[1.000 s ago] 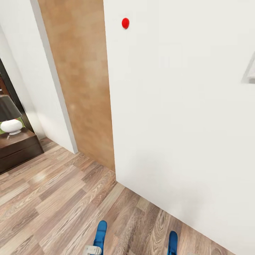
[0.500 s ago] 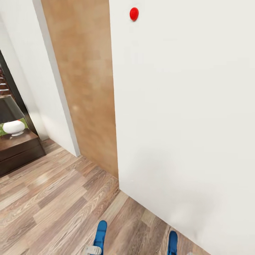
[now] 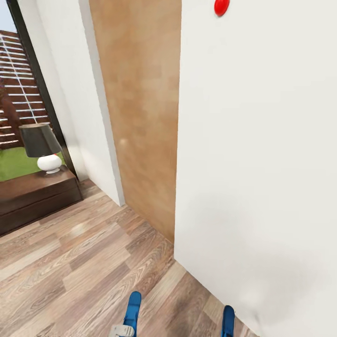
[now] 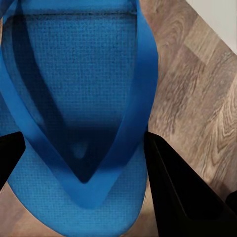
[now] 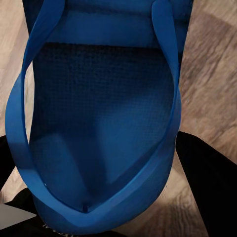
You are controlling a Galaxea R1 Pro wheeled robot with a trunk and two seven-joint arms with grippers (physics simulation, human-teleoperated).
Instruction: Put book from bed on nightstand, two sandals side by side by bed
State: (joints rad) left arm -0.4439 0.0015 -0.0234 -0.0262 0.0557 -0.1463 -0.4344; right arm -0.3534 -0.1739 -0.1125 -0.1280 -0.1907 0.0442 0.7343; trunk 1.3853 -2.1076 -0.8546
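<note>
Blue sandal clamped between left end effector fingers, its twin likewise in right end effector

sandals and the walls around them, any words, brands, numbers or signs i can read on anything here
None: no readable text in any view.
The sandal in the left gripper shows plain blue textured sole and straps, no brand.
The sandal in the right gripper is equally unmarked.
The red round button on the white wall bears no lettering.
The lamp and dark cabinet carry no labels.
</note>
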